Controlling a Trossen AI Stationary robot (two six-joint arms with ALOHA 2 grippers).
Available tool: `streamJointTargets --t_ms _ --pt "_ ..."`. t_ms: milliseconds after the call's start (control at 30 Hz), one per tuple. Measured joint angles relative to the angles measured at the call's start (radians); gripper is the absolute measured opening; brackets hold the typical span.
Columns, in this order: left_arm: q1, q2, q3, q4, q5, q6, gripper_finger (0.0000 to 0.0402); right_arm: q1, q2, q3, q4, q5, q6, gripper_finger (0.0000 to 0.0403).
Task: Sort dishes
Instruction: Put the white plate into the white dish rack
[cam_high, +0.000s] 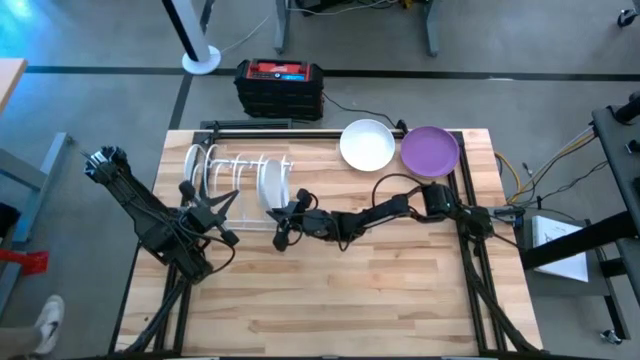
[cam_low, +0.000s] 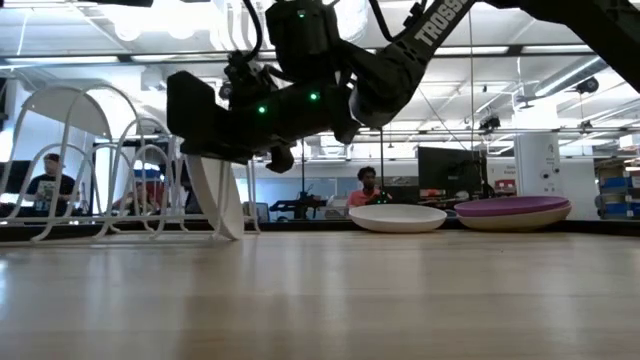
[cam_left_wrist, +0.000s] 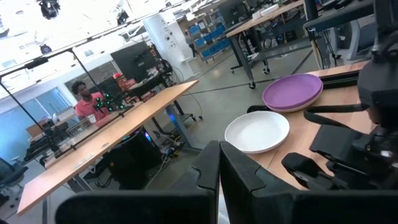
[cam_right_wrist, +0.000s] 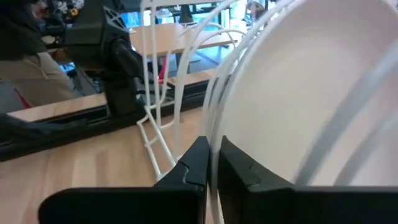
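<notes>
A white plate (cam_high: 272, 183) stands on edge in the white wire rack (cam_high: 225, 172), leaning between its hoops; its lower rim (cam_low: 230, 232) is down at the rack's base. My right gripper (cam_right_wrist: 213, 167) reaches in from the table's right and is shut on this plate. A white dish (cam_high: 367, 145) and a purple dish (cam_high: 430, 150) lie flat at the far right. My left gripper (cam_left_wrist: 219, 171) is at the rack's near side (cam_high: 222, 218), fingers together; a white sliver shows between them, and I cannot tell what it is. My right gripper pinches the white plate's thin rim (cam_right_wrist: 214, 146) between its two fingers, on the plate's near side (cam_high: 280, 212). The fingers come about level from the table's near right. The plate stays upright and tilted in the rack, its lower rim down.
The rack's hoops (cam_right_wrist: 163, 93) stand close on both sides of the plate. A black and red case (cam_high: 279, 85) sits beyond the far edge. Bare wood (cam_high: 330, 290) fills the near half. People sit in the room behind (cam_low: 368, 190).
</notes>
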Motion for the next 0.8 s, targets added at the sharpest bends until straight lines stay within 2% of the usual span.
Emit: streamJointTargets --t_ms 500,800 --pt "0.000 0.000 0.000 0.003 0.000 0.011 0.0000 0.015 -0.047 0.000 0.010 -0.006 -0.049 0.0001" --pt "0.000 0.000 0.000 0.005 -0.001 0.014 0.0000 0.020 -0.126 -0.027 0.010 -0.041 -0.060 0.0001"
